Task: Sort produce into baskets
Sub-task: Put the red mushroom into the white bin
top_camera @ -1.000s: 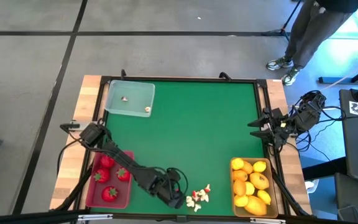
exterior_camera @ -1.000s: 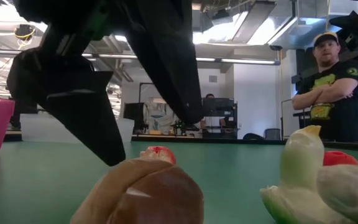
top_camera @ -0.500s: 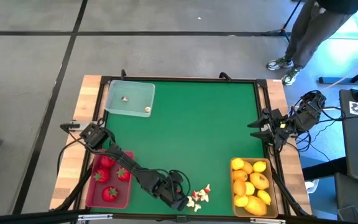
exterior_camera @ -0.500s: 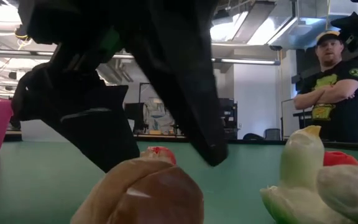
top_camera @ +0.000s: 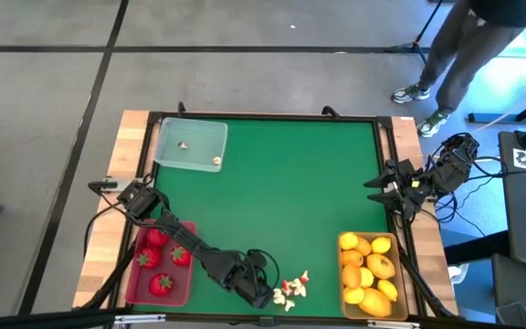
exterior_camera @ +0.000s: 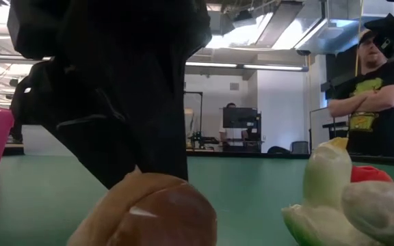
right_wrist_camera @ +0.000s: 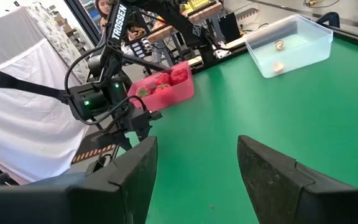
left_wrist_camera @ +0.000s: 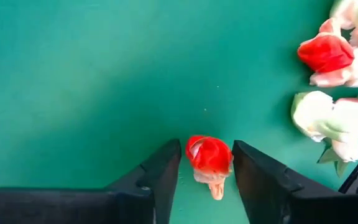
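Note:
My left gripper [top_camera: 265, 294] is low over the green mat near the table's near edge, beside a pile of white-and-red bits [top_camera: 291, 291]. It is closing about one red-and-white bit [left_wrist_camera: 209, 158] that lies apart from the pile; in the low view the dark fingers [exterior_camera: 135, 116] hide that bit. My right gripper [top_camera: 377, 187] waits at the table's right edge, open and empty [right_wrist_camera: 197, 168]. Strawberries lie in the pinkish-red basket [top_camera: 131, 274], lemons in the tan-yellow basket [top_camera: 343, 241]. Two bits lie in the clear basket [top_camera: 164, 146]. My left gripper is about to pinch the red-and-white bit between its two fingers, on the bit's two opposite sides [left_wrist_camera: 229, 158]. The fingers come from above, slanting down toward the mat. The bit rests on the mat, its white stem end [left_wrist_camera: 216, 186] pointing back between the fingers.
The pile of bits [left_wrist_camera: 337, 118] lies just beside the lone bit, toward the table's right. A tan bit [exterior_camera: 149, 215] lies close before the low camera. A person [exterior_camera: 371, 89] stands beyond the table. The middle of the green mat [top_camera: 281, 192] is bare.
In the low view my left gripper's fingers have drawn together from wide apart and come lower, closing around the red-and-white bit, which they now hide. The bit has stayed on the mat.

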{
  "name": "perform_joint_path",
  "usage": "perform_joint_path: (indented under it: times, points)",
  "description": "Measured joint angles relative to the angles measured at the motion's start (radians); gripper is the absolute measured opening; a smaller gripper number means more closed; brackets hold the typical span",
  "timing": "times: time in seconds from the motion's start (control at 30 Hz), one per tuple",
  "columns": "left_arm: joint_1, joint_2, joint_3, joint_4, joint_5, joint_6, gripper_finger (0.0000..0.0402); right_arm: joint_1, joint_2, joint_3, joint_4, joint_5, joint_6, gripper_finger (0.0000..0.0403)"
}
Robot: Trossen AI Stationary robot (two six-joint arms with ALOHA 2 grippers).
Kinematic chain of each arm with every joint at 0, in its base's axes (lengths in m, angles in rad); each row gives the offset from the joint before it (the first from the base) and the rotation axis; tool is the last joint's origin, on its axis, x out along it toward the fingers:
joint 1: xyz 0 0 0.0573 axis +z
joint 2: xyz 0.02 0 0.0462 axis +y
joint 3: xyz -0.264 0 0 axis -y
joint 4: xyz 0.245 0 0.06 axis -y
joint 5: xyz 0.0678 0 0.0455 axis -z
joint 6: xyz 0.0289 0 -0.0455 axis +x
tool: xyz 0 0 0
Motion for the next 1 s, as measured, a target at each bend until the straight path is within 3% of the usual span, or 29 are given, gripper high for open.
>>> perform_joint_path:
  times: [0.33,0.57,0.63,0.83,1.0]
  points:
    - [0.003,-0.036,-0.004,-0.006,0.014,0.059,0.0092,0.000,0.000,0.000,0.002,0.000,0.000,0.0221]
    - [0.055,-0.166,-0.003,-0.162,0.004,0.261,0.0073,0.000,0.000,0.000,0.001,0.000,0.000,0.0221]
    - [0.082,-0.225,-0.003,-0.257,-0.036,0.322,0.0073,0.000,0.000,0.000,0.001,0.000,0.000,0.0221]
    - [0.201,-0.439,-0.003,-0.560,-0.281,0.442,0.0073,0.000,0.000,0.000,0.001,0.002,0.000,0.0221]
    - [0.373,-0.614,-0.014,-0.670,-0.421,0.544,0.0072,0.000,0.000,0.000,0.001,0.002,0.000,0.0221]
